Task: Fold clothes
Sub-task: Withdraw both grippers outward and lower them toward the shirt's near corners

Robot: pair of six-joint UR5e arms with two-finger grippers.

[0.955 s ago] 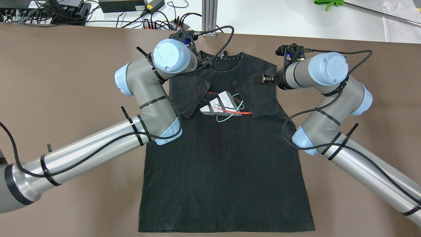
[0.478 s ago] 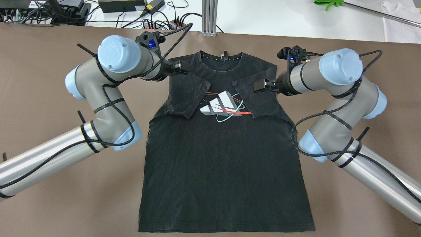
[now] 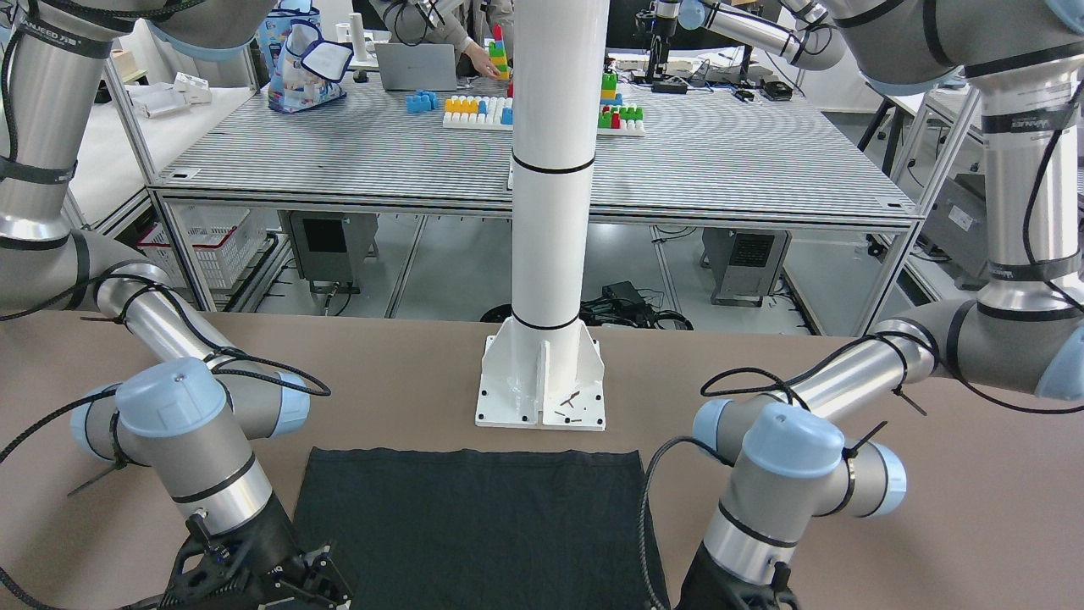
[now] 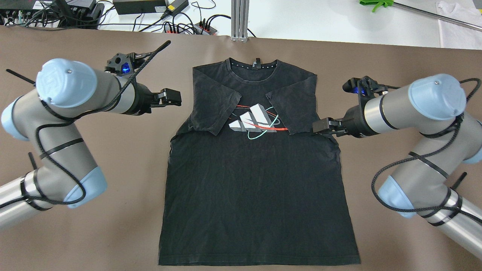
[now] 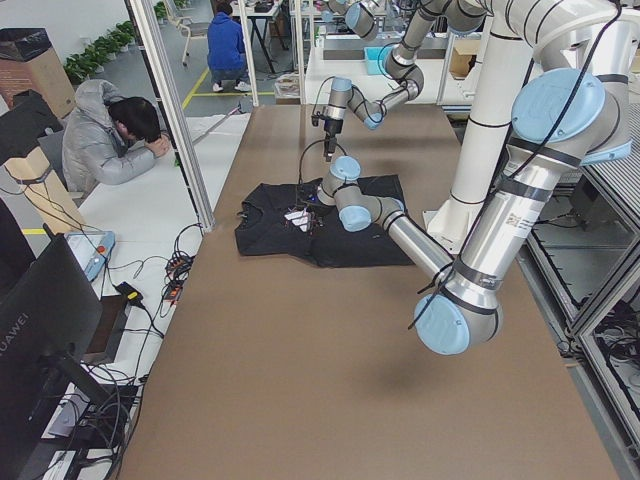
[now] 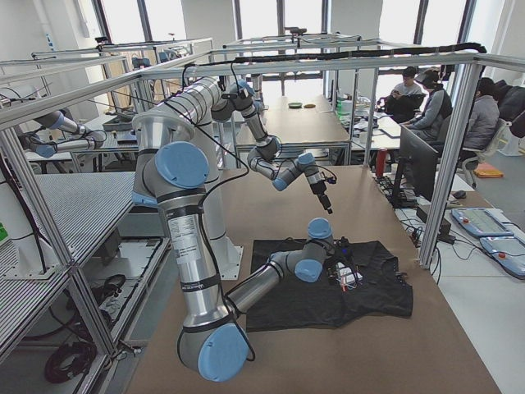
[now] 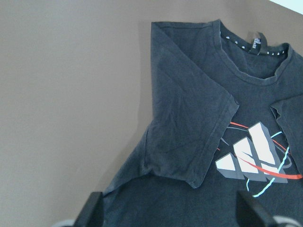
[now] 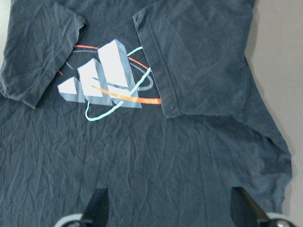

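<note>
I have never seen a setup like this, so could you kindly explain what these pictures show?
These are two robot arms at a brown table, each ending in a two-finger gripper. One camera looks down from above the table, one faces the robot and a white pole, two watch from the table's ends, and one sits on each wrist. A black T-shirt with a printed logo lies flat, its sleeves folded inward. The left gripper hangs beside it, the right gripper at its edge. Both are open and hold nothing.
</note>
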